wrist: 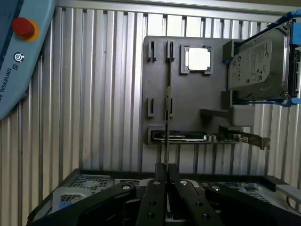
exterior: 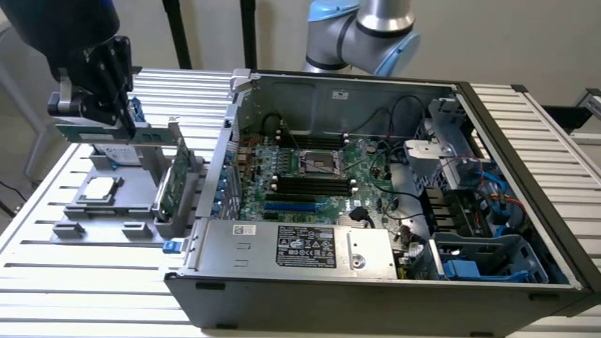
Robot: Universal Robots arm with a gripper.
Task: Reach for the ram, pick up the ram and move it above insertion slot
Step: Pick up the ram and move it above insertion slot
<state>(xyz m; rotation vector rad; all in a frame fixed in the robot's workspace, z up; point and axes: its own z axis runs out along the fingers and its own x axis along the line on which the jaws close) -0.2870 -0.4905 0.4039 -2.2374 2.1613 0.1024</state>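
surface: slatted metal table | grey tray — beside open computer case

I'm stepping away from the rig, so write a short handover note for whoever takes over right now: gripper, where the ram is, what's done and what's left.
Gripper: shut on the ram, which sits edge-on between the fingers in the wrist view.
Position: lifted above the grey parts holder at the exterior view's left, outside the open computer case.
Also on the holder: a processor chip, a hard drive and a green expansion card.
Done: reach and pick-up.
Left: carry the ram over to the memory slots on the motherboard.
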